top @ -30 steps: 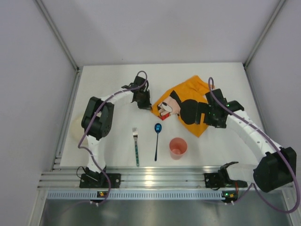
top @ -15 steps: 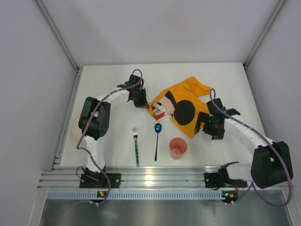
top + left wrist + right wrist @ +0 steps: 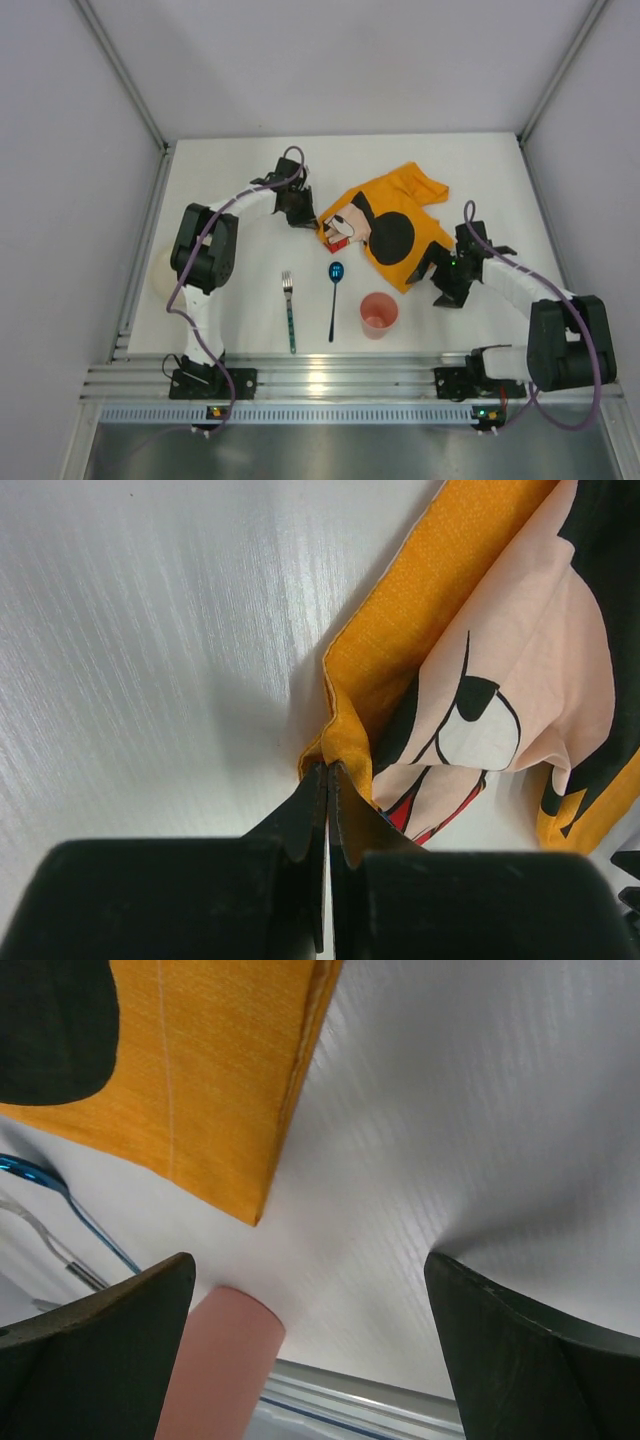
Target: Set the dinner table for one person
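Observation:
The white dinner table (image 3: 230,170) carries an orange cartoon-mouse placemat (image 3: 395,225), partly crumpled at its far corner. My left gripper (image 3: 312,222) is shut on the placemat's left corner; the left wrist view shows the jaws (image 3: 328,770) pinching the orange cloth (image 3: 480,600). My right gripper (image 3: 438,283) is open and empty, just off the placemat's near corner. In the right wrist view it (image 3: 308,1260) hangs over bare table, with the placemat (image 3: 220,1080) ahead on the left. A pink cup (image 3: 379,315), a blue spoon (image 3: 334,295) and a fork (image 3: 289,310) lie near the front.
A cream plate (image 3: 160,275) shows at the table's left edge, partly behind the left arm. The ribbed aluminium rail (image 3: 330,380) runs along the near edge. The right wrist view shows the cup (image 3: 220,1360) close by its left finger, and the spoon (image 3: 40,1175).
My right gripper has come down, still open, and moved slightly toward the near side. The placemat lies flatter. My left gripper still holds the left corner.

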You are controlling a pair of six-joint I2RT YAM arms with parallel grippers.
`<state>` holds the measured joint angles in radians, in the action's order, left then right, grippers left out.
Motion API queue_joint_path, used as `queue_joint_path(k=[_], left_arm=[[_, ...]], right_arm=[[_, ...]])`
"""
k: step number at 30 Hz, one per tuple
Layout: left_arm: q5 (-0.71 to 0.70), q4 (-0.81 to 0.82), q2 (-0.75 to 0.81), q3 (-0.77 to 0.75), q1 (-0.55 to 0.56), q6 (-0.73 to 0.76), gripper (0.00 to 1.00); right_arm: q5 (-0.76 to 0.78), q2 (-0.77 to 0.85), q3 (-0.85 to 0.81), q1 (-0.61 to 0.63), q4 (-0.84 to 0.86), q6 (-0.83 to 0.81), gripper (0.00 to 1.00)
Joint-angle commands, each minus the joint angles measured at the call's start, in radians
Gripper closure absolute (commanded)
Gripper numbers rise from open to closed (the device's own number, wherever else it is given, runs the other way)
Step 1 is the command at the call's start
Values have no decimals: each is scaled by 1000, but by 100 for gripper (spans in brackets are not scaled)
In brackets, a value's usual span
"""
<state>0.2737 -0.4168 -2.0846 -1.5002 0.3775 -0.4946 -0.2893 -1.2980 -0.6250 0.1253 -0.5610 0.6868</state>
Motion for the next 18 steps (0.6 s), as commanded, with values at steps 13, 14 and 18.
queue_joint_path(k=[13,14,18], left_arm=[[62,6,26,26,0,56,100],[68,6,24,24,0,56,100],[78,3,28,21,0,59,100]], right_arm=[[-157,-191,160,-118,398,174,0],[-163,-204,162,-118,424,184,0],[-178,-257,151,-118,510,240,0]])
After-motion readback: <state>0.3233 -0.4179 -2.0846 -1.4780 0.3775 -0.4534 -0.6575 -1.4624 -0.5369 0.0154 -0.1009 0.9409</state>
